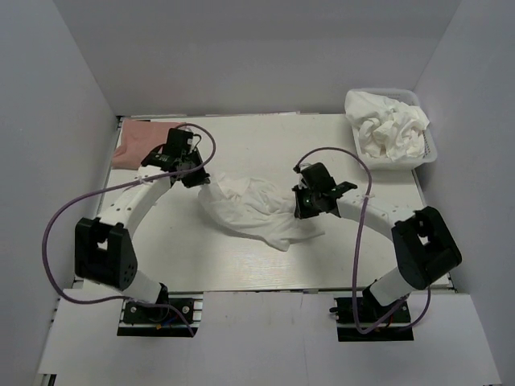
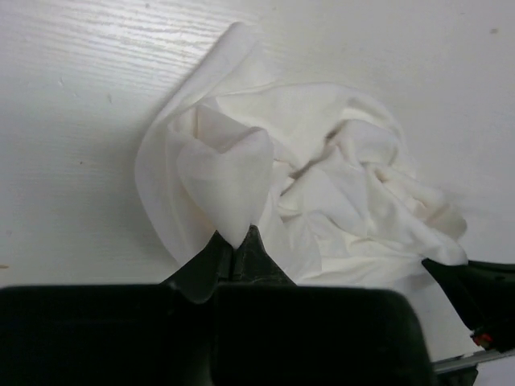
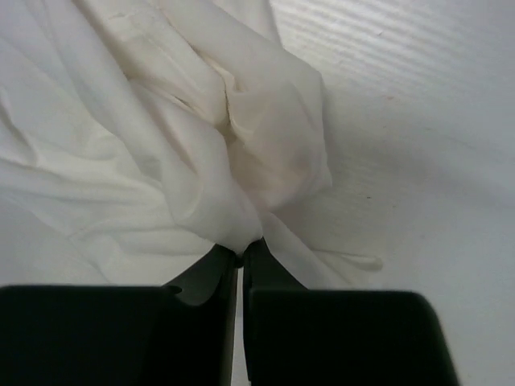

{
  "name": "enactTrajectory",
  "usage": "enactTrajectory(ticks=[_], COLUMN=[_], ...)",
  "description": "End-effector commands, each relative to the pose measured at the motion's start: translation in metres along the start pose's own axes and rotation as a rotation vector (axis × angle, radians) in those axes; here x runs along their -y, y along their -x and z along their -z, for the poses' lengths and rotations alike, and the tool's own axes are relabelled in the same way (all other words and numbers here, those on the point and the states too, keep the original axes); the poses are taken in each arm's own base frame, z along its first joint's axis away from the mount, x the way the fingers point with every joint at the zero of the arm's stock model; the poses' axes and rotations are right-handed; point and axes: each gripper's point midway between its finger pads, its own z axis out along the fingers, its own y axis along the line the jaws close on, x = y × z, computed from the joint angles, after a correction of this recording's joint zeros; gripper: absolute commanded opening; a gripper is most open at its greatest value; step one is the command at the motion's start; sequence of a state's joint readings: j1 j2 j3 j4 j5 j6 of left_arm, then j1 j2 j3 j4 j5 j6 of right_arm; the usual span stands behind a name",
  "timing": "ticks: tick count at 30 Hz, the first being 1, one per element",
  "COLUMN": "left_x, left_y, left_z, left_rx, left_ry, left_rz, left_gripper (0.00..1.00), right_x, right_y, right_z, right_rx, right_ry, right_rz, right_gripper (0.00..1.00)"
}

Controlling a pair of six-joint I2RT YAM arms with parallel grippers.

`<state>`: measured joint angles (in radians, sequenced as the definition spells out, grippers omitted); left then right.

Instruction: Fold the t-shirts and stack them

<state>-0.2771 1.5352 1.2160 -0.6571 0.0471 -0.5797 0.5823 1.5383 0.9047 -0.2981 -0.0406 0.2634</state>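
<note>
1. White t-shirt (image 1: 256, 211): crumpled at the centre of the table (image 1: 265, 269); thin, limp, light cloth, likely to sag when lifted.
2. Left gripper (image 2: 236, 248), right gripper (image 3: 240, 251): each pinches a fabric fold at opposite ends; shoulder seams would probably give better holds.

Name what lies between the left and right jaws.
The crumpled white shirt stretches between them on the table, an end pinched in each; the top view shows it.

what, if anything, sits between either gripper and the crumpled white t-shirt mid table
Nothing visible. The left gripper and the right gripper are each shut directly on a fold of the white t-shirt, one at each end of the heap, with fabric pinched between the fingers.
</note>
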Motion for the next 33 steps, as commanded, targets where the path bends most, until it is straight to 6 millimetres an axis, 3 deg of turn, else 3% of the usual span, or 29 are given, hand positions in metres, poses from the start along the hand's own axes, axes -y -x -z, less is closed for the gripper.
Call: enactTrajectory(ticks=[1, 2, 3, 5, 6, 7, 9, 11, 14, 16, 20, 21, 22, 23, 25, 26, 28, 31, 33], left_x=[0.029, 0.034, 0.041, 0.048, 0.047, 0.052, 0.049, 0.048, 0.047, 0.048, 0.047, 0.046, 0.047, 0.050, 0.055, 0.058, 0.058, 0.049, 0.038], left_y=[0.034, 0.043, 0.053, 0.073, 0.082, 0.092, 0.104, 0.109, 0.114, 0.112, 0.109, 0.110, 0.110, 0.113, 0.116, 0.117, 0.116, 0.117, 0.114], left_z=[0.056, 0.069, 0.094, 0.132, 0.148, 0.185, 0.222, 0.276, 0.332, 0.374, 0.423, 0.430, 0.450, 0.447, 0.465, 0.459, 0.468, 0.454, 0.437], left_rx=[0.162, 0.203, 0.267, 0.382, 0.439, 0.536, 0.649, 0.785, 0.914, 0.994, 1.099, 1.117, 1.152, 1.143, 1.171, 1.145, 1.150, 1.109, 1.075], left_ry=[-0.125, -0.141, -0.179, -0.202, -0.198, -0.236, -0.242, -0.287, -0.338, -0.392, -0.444, -0.445, -0.468, -0.458, -0.478, -0.473, -0.476, -0.429, -0.377], left_rz=[-0.049, -0.050, -0.064, -0.061, -0.053, -0.048, -0.028, -0.008, 0.014, 0.021, 0.001, 0.005, 0.008, -0.018, -0.029, -0.038, -0.037, 0.018, 0.075], left_gripper=[0.00, 0.00, 0.00, 0.00, 0.00, 0.00, 0.00, 0.00, 0.00, 0.00, 0.00, 0.00, 0.00, 0.00, 0.00, 0.00, 0.00, 0.00, 0.00], right_x=[0.007, 0.008, 0.020, 0.018, 0.029, 0.030, 0.038, 0.041, 0.042, 0.030, 0.008, 0.004, 0.001, -0.005, -0.006, -0.011, -0.013, -0.013, -0.008], right_y=[0.076, 0.085, 0.109, 0.136, 0.148, 0.158, 0.170, 0.171, 0.175, 0.179, 0.182, 0.181, 0.183, 0.185, 0.188, 0.189, 0.188, 0.178, 0.174], right_z=[0.047, 0.061, 0.091, 0.150, 0.173, 0.195, 0.255, 0.294, 0.345, 0.381, 0.441, 0.452, 0.459, 0.475, 0.477, 0.489, 0.494, 0.494, 0.480], right_rx=[0.298, 0.330, 0.442, 0.605, 0.679, 0.740, 0.889, 0.980, 1.089, 1.173, 1.331, 1.361, 1.381, 1.411, 1.401, 1.419, 1.415, 1.391, 1.358], right_ry=[-0.091, -0.115, -0.201, -0.219, -0.291, -0.305, -0.357, -0.380, -0.398, -0.330, -0.218, -0.195, -0.188, -0.167, -0.173, -0.155, -0.144, -0.122, -0.139], right_rz=[-0.057, -0.063, -0.082, -0.085, -0.113, -0.113, -0.158, -0.171, -0.195, -0.186, -0.117, -0.099, -0.081, -0.057, -0.045, -0.030, -0.028, -0.047, -0.062], right_gripper=[0.00, 0.00, 0.00, 0.00, 0.00, 0.00, 0.00, 0.00, 0.00, 0.00, 0.00, 0.00, 0.00, 0.00, 0.00, 0.00, 0.00, 0.00, 0.00])
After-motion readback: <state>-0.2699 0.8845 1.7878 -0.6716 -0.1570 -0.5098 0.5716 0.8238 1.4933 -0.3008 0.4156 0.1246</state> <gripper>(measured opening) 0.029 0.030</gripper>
